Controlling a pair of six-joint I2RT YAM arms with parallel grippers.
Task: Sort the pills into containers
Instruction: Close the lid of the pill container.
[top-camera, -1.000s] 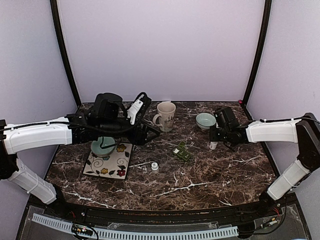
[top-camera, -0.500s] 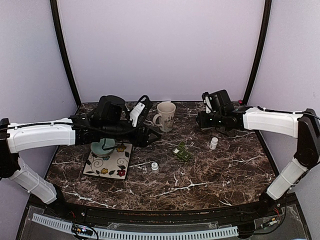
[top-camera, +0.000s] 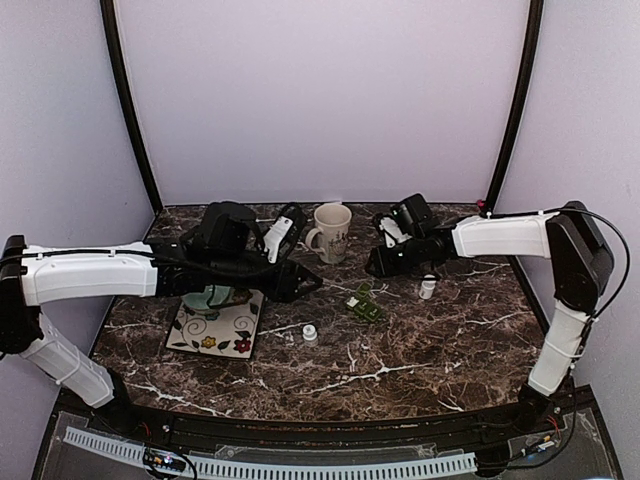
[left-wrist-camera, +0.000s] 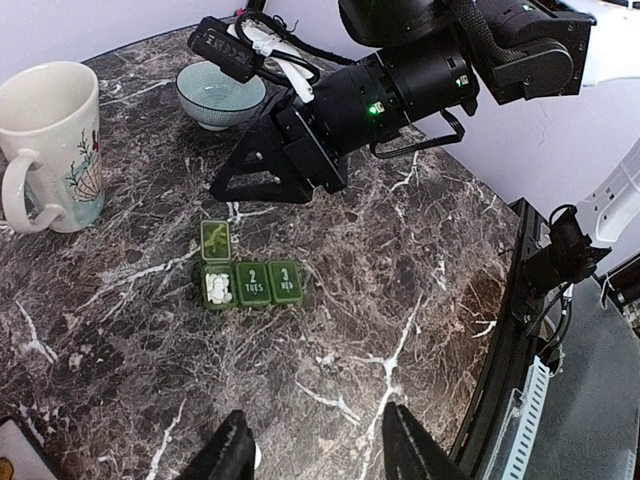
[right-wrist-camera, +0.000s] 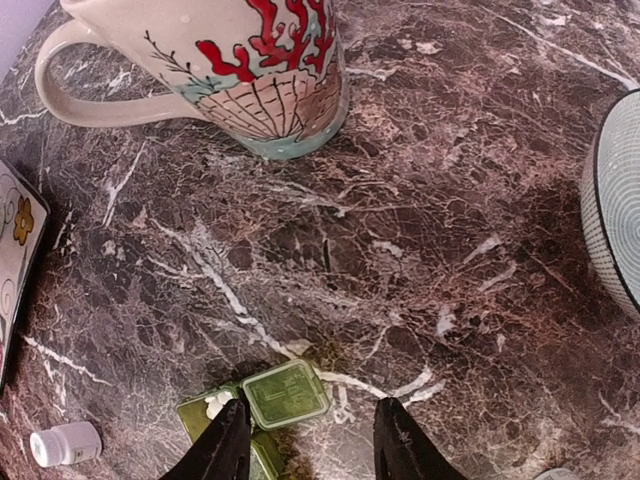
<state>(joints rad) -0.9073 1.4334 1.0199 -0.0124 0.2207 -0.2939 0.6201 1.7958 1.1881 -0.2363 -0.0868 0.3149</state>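
Note:
The dark green pill box (left-wrist-camera: 250, 282) lies on the marble table, a strip of three compartments. Its end compartment is open, lid (right-wrist-camera: 287, 393) flipped back, with white pills (left-wrist-camera: 217, 288) inside; the other two lids are closed. From above, the box (top-camera: 365, 305) sits right of centre. My right gripper (right-wrist-camera: 312, 445) hovers open just above and behind it, its left finger (right-wrist-camera: 225, 445) close to the raised lid, nothing between the fingers. My left gripper (left-wrist-camera: 320, 450) is open and empty, left of the box (top-camera: 300, 280).
A cream seashell mug (top-camera: 332, 232) stands at the back. A pale blue bowl (left-wrist-camera: 222, 92) sits behind the right arm. A small white bottle (top-camera: 428, 288) stands right of the box, another stands left of it. A floral tile (top-camera: 218, 325) carries a teal object.
My right gripper left the white bottle standing and swung left to hover over the pill box. The left gripper's fingers have narrowed slightly; that arm barely shifted.

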